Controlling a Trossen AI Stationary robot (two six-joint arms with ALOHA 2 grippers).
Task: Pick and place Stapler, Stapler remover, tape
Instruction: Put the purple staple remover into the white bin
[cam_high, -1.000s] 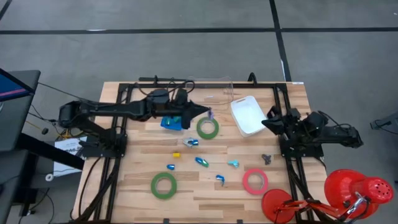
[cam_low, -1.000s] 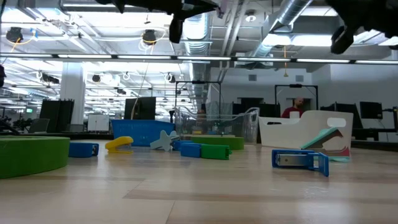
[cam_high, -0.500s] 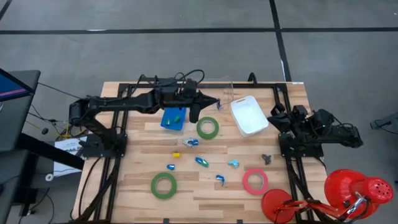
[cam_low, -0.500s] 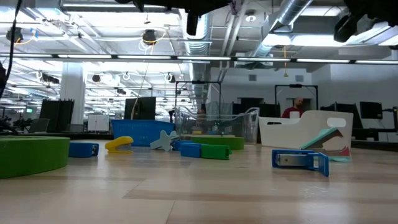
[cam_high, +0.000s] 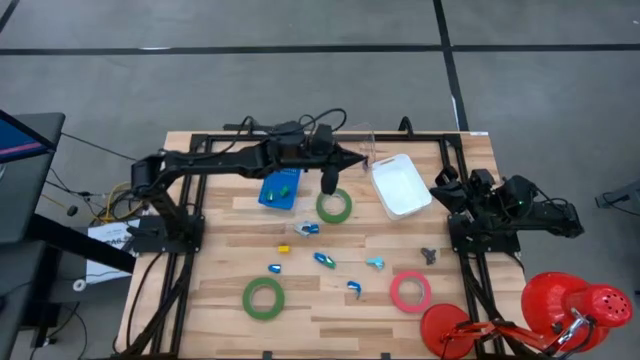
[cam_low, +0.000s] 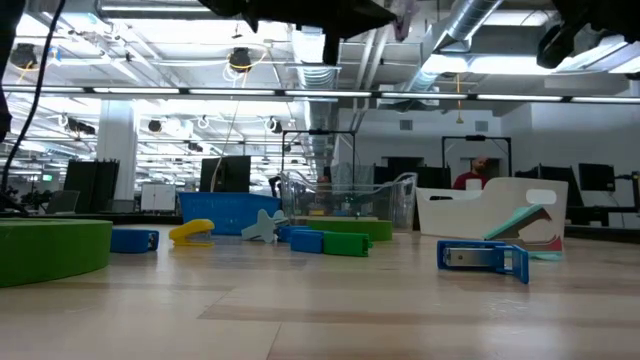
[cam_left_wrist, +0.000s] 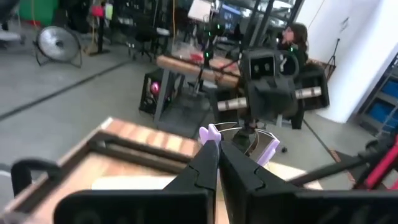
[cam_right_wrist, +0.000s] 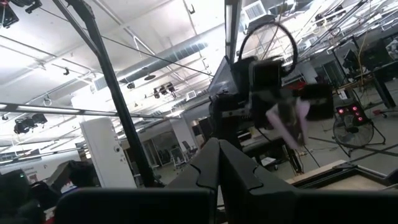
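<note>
Left hand (cam_high: 368, 160) clamped on a small purple stapler remover (cam_left_wrist: 210, 132), held high between clear bin (cam_high: 352, 141) and white tray (cam_high: 398, 186); right hand (cam_high: 437, 196) closed, parked by the tray. Thin tip grip, could slip mid-air onto tabletop (cam_high: 330, 305), missing the container

Task items: tape rolls, staplers, staple remover

Three tape rolls lay flat: green roll (cam_high: 334, 206) beside the white bin, green roll (cam_high: 263, 298) near the front edge, pinkish-red roll (cam_high: 410, 291) front right. Small blue stapler (cam_low: 482, 259), yellow stapler (cam_high: 283, 248) and others lay scattered between. A lilac staple remover (cam_left_wrist: 212, 132) was pinched aloft.
</note>
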